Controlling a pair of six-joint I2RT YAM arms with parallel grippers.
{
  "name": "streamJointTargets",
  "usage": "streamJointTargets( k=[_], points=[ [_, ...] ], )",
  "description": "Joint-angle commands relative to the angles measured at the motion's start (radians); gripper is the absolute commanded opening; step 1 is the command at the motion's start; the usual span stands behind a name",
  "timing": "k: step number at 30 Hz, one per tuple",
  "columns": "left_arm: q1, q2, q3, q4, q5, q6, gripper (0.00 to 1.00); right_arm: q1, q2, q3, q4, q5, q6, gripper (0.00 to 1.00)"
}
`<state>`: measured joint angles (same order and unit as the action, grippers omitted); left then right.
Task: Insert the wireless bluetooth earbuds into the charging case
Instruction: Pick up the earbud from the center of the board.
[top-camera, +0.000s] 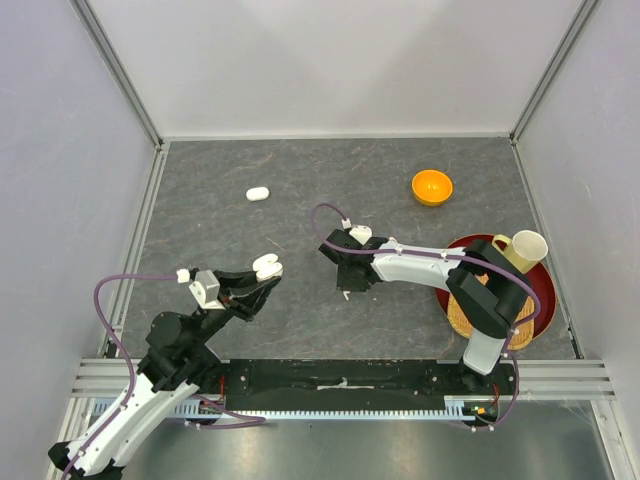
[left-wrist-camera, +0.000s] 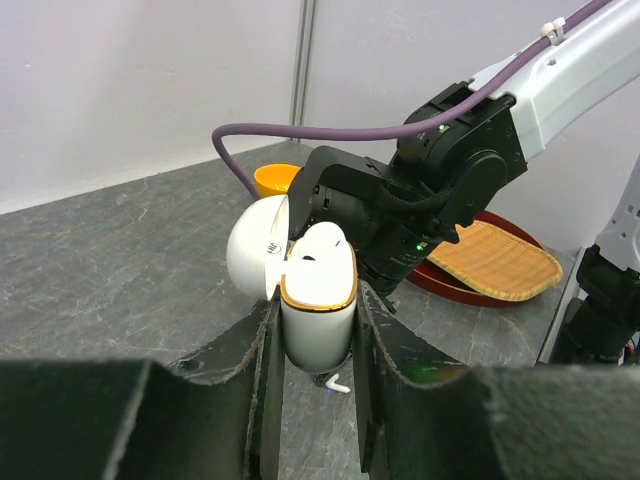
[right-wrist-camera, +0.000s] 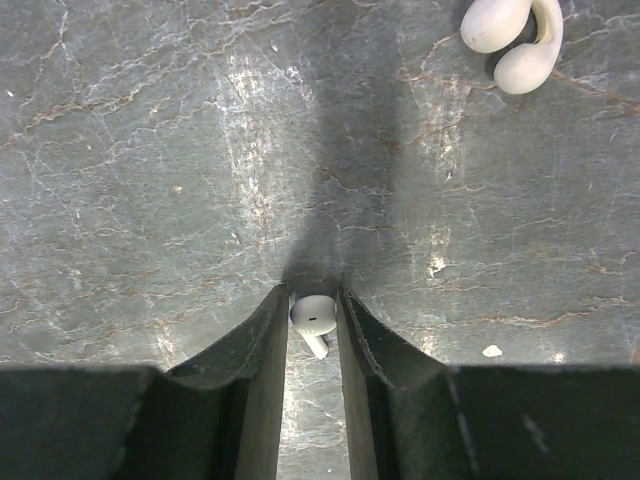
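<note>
My left gripper (top-camera: 262, 278) is shut on an open white charging case (top-camera: 267, 267) and holds it upright above the table. In the left wrist view the case (left-wrist-camera: 318, 320) has a gold rim and its lid is tipped back to the left. A white earbud top (left-wrist-camera: 322, 242) seems to sit in it. My right gripper (top-camera: 346, 290) points down at the table just right of the case. Its fingers are part open around a small white earbud (right-wrist-camera: 313, 318), whose stem points toward the camera. That earbud also shows below the case in the left wrist view (left-wrist-camera: 341, 383).
A closed white case (top-camera: 258, 194) lies at the back left. Another open white case (right-wrist-camera: 515, 40) lies on the table beyond my right gripper. An orange bowl (top-camera: 432, 186) sits at the back right. A red tray (top-camera: 545, 300) with a woven mat and a cream cup (top-camera: 522, 250) is at the right.
</note>
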<state>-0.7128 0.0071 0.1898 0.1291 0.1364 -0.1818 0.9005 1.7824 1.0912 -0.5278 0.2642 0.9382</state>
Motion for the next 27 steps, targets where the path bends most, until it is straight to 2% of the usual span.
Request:
streamJointTargets(
  k=[1,14,27],
  points=[
    [0.001,-0.047,0.008,0.041,-0.004,0.015,0.02,0.001,0.034,-0.001,-0.040,0.043,-0.009,0.33],
    [0.001,-0.045,0.007,0.041,-0.004,0.012,0.02,0.029,0.032,0.026,-0.050,0.053,-0.114,0.37],
    [0.001,-0.042,0.005,0.040,-0.008,0.010,0.02,0.034,0.052,0.029,-0.038,0.043,-0.118,0.32]
  ],
)
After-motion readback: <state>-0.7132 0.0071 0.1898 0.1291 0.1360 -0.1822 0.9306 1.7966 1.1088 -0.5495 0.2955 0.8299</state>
